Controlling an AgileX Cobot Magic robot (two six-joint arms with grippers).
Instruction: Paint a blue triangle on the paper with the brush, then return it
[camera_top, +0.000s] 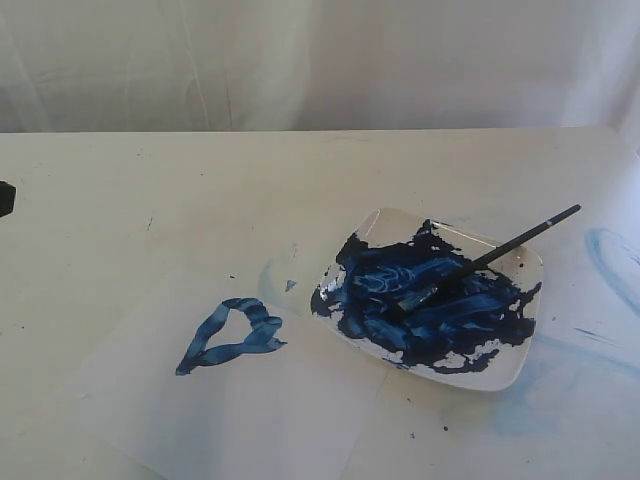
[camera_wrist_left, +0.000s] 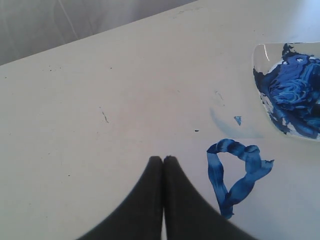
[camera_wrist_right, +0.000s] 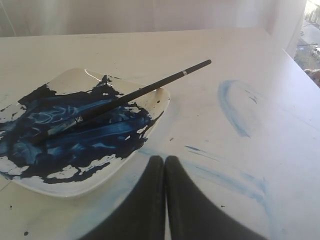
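Note:
The blue triangle (camera_top: 232, 335) (camera_wrist_left: 238, 174) is a streaky dark-blue outline on the paper (camera_top: 240, 410), left of the dish (camera_top: 520, 355). The brush (camera_top: 490, 260) (camera_wrist_right: 135, 95) lies across the dish, bristles in the blue paint, black handle sticking out past the far right rim. My left gripper (camera_wrist_left: 163, 159) is shut and empty, beside the triangle over bare table. My right gripper (camera_wrist_right: 164, 159) is shut and empty too, near the dish's rim (camera_wrist_right: 160, 107) and apart from the brush. Only the tip of my left gripper shows in the exterior view.
The white table carries pale-blue stains (camera_top: 610, 260) (camera_wrist_right: 232, 107) right of the dish. A small blue fleck (camera_top: 290, 285) lies between triangle and dish. The dark tip of my left gripper shows at the left edge. A white curtain hangs behind.

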